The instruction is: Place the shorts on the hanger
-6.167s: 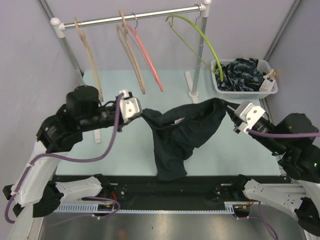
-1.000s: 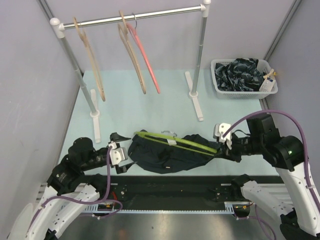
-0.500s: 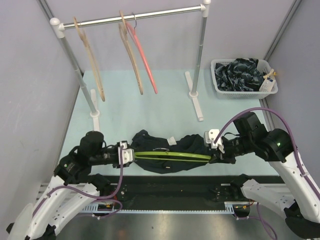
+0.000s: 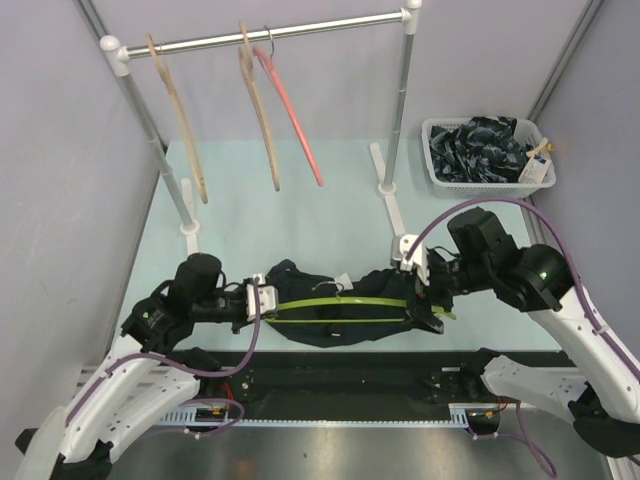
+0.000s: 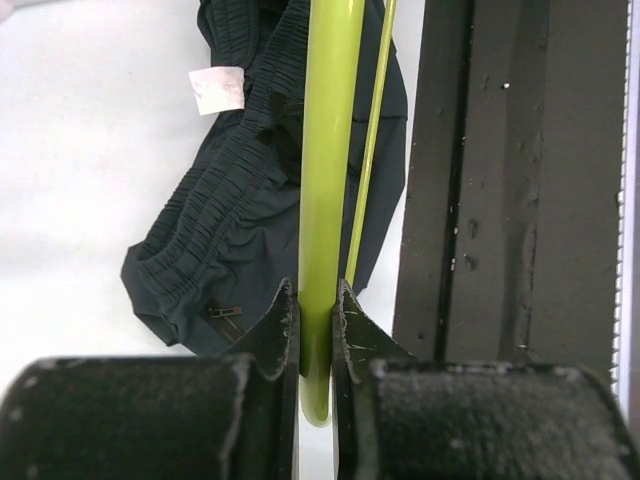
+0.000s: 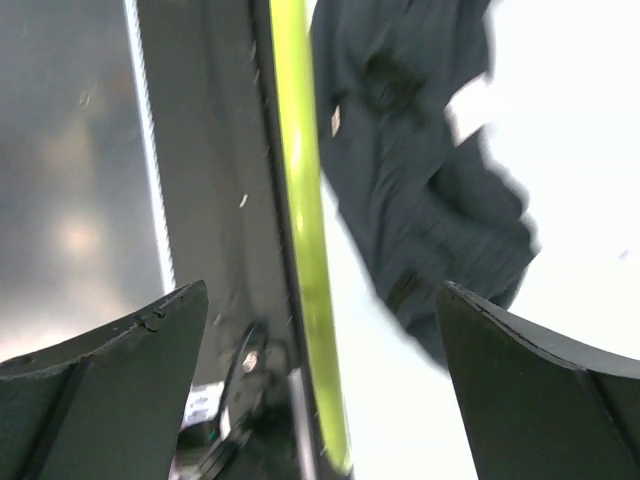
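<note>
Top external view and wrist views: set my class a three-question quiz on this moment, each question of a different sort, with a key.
1. True or false: the left tool is shut on the hanger.
2. How many wooden hangers hang on the rail? A one, B two, C three.
3. Fill in: the right tool is ____, its fingers either side of the hanger.
Key: 1 true; 2 B; 3 open.

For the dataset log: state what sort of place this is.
Probably a robot-lab test cell staged as a wardrobe corner: a clothes rail with hangers, a basket of clothes, plain partition walls.
</note>
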You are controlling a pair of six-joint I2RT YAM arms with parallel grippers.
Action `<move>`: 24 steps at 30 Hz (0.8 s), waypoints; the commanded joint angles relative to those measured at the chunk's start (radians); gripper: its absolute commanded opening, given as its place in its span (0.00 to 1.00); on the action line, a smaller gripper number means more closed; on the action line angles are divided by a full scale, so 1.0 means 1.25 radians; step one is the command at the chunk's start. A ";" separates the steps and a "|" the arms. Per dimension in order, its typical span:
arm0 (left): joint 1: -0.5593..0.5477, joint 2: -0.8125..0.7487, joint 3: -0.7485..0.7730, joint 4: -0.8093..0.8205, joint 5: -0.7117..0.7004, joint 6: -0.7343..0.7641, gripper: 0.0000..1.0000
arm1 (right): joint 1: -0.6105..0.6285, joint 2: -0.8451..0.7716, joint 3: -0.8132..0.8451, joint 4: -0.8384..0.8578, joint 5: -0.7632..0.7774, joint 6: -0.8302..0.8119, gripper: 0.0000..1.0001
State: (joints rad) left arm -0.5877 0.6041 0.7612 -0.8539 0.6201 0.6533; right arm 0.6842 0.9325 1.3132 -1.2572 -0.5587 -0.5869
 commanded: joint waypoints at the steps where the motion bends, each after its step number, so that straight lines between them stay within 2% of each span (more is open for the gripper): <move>1: 0.004 0.011 0.022 0.060 0.023 -0.073 0.00 | 0.072 0.055 0.067 0.169 0.075 0.083 0.98; 6: 0.004 0.041 0.017 0.093 0.018 -0.134 0.00 | 0.119 0.113 0.067 0.278 0.058 0.068 0.87; 12: 0.004 0.060 0.016 0.126 0.001 -0.146 0.00 | 0.178 0.167 0.069 0.358 0.105 0.036 0.74; 18: 0.004 0.065 0.007 0.165 0.008 -0.158 0.00 | 0.218 0.223 0.067 0.376 0.119 -0.008 0.54; 20: 0.004 0.060 0.003 0.171 0.010 -0.156 0.00 | 0.218 0.230 0.066 0.379 0.125 -0.018 0.39; 21: 0.004 0.060 0.002 0.174 0.010 -0.154 0.00 | 0.218 0.231 0.067 0.379 0.128 -0.030 0.22; 23: 0.004 0.058 0.000 0.173 0.007 -0.147 0.00 | 0.218 0.222 0.067 0.375 0.140 -0.038 0.01; 24: 0.004 0.059 0.000 0.170 0.007 -0.142 0.02 | 0.215 0.217 0.066 0.371 0.146 -0.042 0.00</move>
State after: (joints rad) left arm -0.5877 0.6861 0.7586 -0.7124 0.6018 0.4953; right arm 0.9527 1.2278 1.3663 -0.8345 -0.4248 -0.5980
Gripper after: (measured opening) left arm 0.125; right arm 0.107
